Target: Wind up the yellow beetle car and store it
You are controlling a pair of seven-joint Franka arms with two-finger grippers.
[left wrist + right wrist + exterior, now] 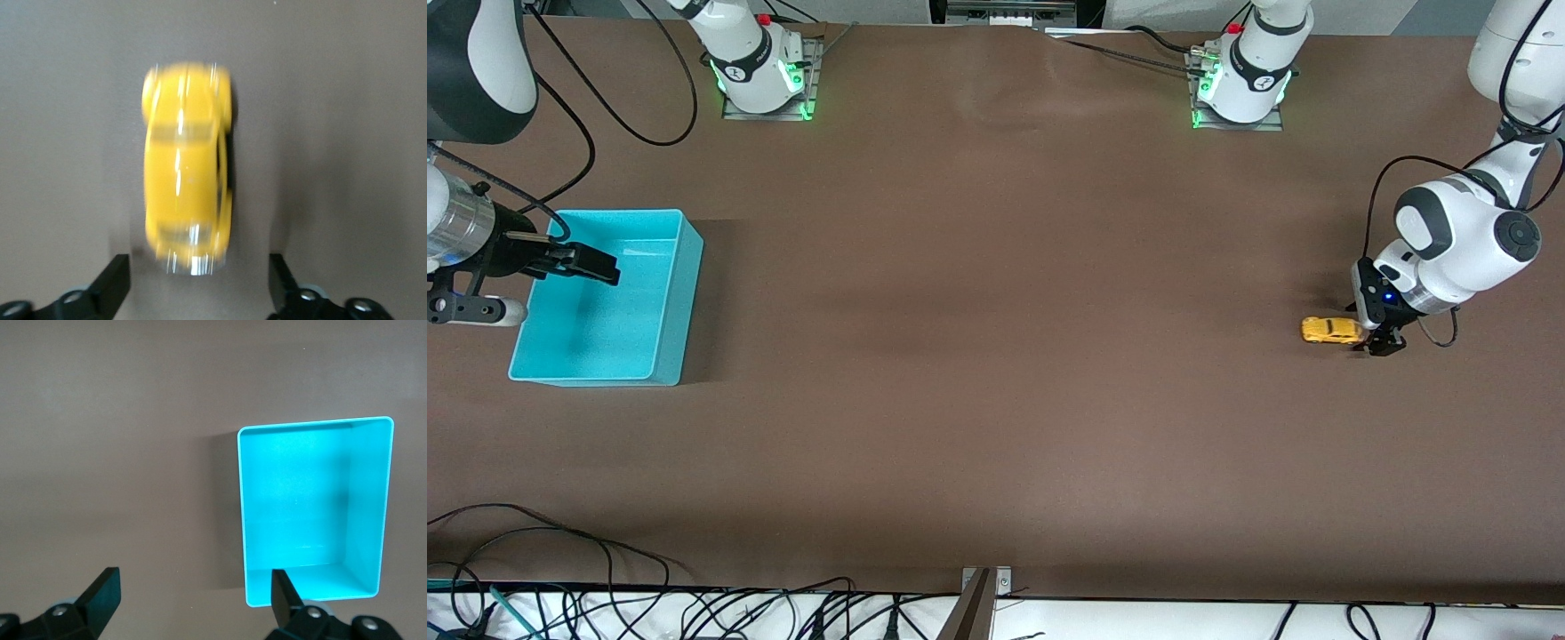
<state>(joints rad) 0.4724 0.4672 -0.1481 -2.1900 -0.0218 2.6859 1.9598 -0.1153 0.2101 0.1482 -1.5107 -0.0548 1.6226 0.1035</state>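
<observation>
The yellow beetle car (pixel 1331 330) sits on the brown table near the left arm's end. My left gripper (pixel 1380 345) is low at the table, right beside the car, open and empty. In the left wrist view the car (pixel 187 163) lies just ahead of the open fingertips (pixel 115 281), apart from them and blurred. My right gripper (pixel 591 265) is open and empty, up over the cyan bin (pixel 680 293) at the right arm's end. The right wrist view shows the bin (pixel 383 513) empty, with one fingertip (pixel 283 590) over its edge.
Cables lie along the table edge nearest the front camera (pixel 560 569). The two arm bases (pixel 760 71) stand at the edge farthest from the front camera.
</observation>
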